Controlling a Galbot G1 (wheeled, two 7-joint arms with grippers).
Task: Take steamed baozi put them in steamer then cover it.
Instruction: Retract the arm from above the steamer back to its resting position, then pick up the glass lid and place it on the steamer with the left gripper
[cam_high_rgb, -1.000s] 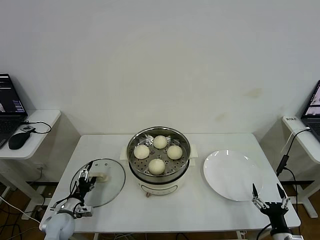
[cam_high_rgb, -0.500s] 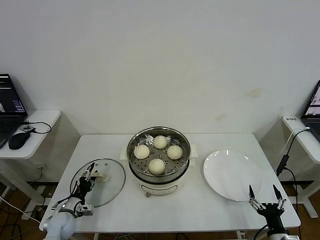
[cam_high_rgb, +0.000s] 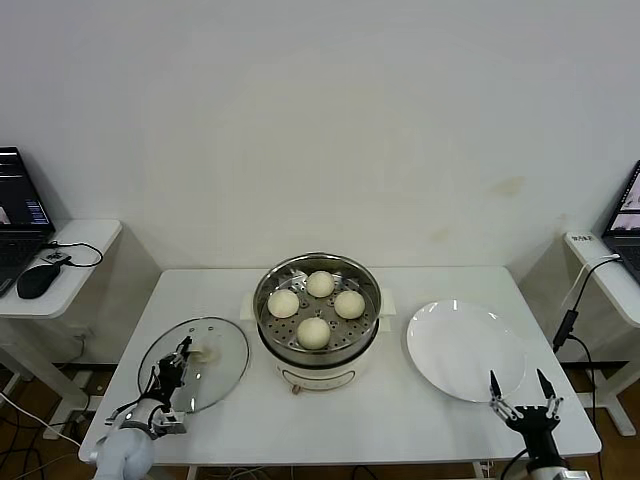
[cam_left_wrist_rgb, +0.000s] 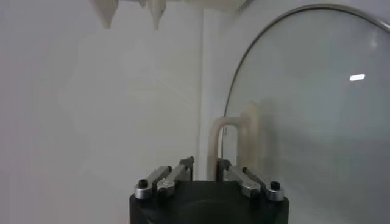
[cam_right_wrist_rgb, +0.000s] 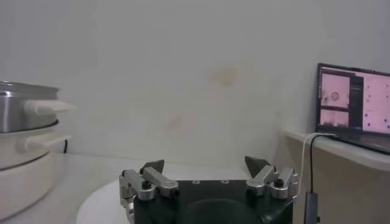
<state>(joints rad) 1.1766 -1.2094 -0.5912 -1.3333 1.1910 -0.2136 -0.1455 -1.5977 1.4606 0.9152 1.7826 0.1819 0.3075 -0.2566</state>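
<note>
Glass cover (cam_high_rgb: 195, 364) flat on table, left gripper (cam_high_rgb: 172, 363) gripping handle

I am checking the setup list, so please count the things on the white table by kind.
Round cream-white dough buns, in the steamer: 4
Shiny stainless-steel steamer on a white base: 1
Round clear glass lid with a cream handle, held by the left gripper: 1
Flat round white plate: 1
Total: 7

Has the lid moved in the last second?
Hardly. The lid still lies flat on the table, held by the left gripper; it has not travelled toward the steamer.
</note>
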